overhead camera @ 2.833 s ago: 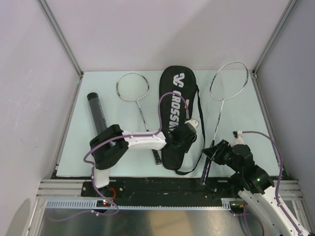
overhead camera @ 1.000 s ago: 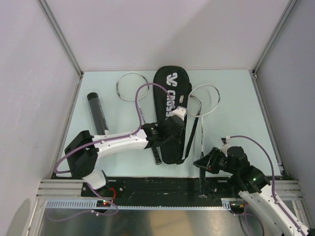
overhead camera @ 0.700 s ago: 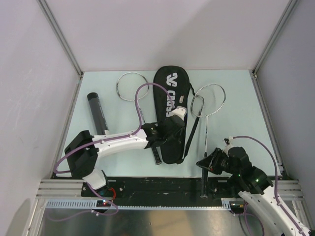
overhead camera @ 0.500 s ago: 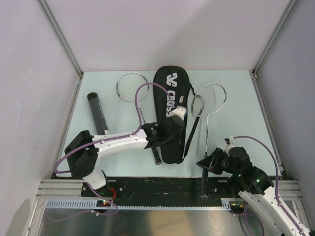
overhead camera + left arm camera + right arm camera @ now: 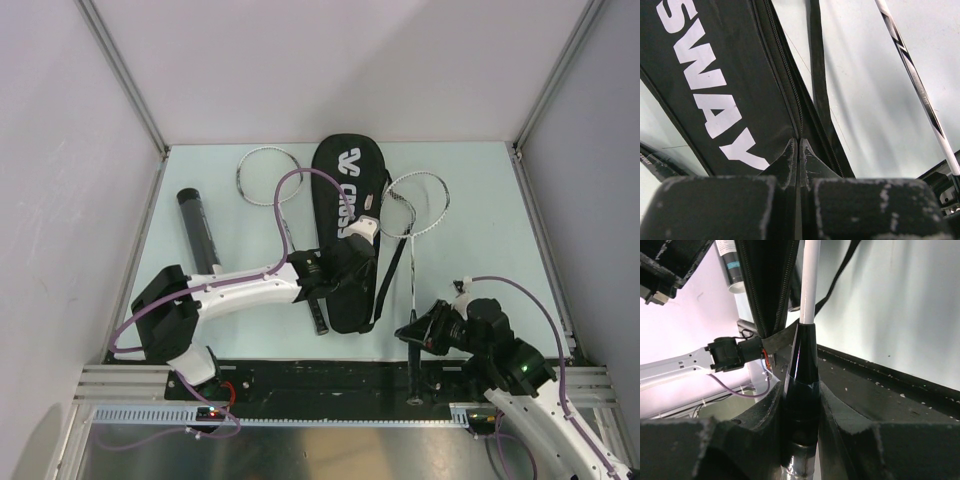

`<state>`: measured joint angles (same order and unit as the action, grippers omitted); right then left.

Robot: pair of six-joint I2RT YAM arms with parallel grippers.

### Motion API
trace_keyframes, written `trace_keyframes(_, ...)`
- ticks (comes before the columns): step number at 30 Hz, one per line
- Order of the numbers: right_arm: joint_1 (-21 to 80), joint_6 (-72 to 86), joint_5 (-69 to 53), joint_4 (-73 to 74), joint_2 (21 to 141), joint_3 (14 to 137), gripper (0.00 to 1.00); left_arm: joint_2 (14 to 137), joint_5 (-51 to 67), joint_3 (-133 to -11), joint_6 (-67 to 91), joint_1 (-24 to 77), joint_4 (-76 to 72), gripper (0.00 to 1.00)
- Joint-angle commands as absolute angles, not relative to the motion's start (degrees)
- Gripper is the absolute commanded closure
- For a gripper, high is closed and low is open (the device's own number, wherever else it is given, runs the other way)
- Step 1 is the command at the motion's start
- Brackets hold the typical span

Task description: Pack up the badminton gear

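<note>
Pale green tabletop (image 5: pixel 480 270) — 3 pale walls (image 5: pixel 330 70) — aluminium rail (image 5: pixel 120 383) near edge.

Black racquet handle (image 5: pixel 803 371) between the right tool's (image 5: pixel 801 405) fingers

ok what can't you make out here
- shuttlecocks: in no view
- loose racquet shaft: top view, partly under the left arm
- zipper pull: left wrist view, hidden by the shut left gripper on the bag
- held racquet head: right wrist view, cut off at the top edge
</note>
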<state>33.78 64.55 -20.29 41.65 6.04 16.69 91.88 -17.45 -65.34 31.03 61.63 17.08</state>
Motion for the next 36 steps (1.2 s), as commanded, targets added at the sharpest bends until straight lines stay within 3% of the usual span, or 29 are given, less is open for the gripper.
trace_keyframes(1,34.3,65.64,-24.42,34.22,5.26,16.89,1.0,91.22,-19.74,-65.47,30.59,61.23,14.76,1.0)
trace_keyframes(10,35.58,68.82,-27.4,30.25,5.23,15.6,1.0,91.99,-19.02,-65.96,30.38,61.17,14.48,1.0)
trace_keyframes(14,36.09,70.77,-31.7,20.56,7.38,10.21,1.0,91.24,-16.11,-66.02,29.77,61.17,13.84,1.0)
trace_keyframes(26,37.99,62.55,-39.66,-5.4,35.62,9.65,1.0,83.91,-0.97,-56.4,23.11,61.27,4.23,1.0)
trace_keyframes(36,35.04,56.3,-38.72,-6.32,43.37,15.64,1.0,77.78,5.52,-50.38,17.34,61.35,0.81,1.0)
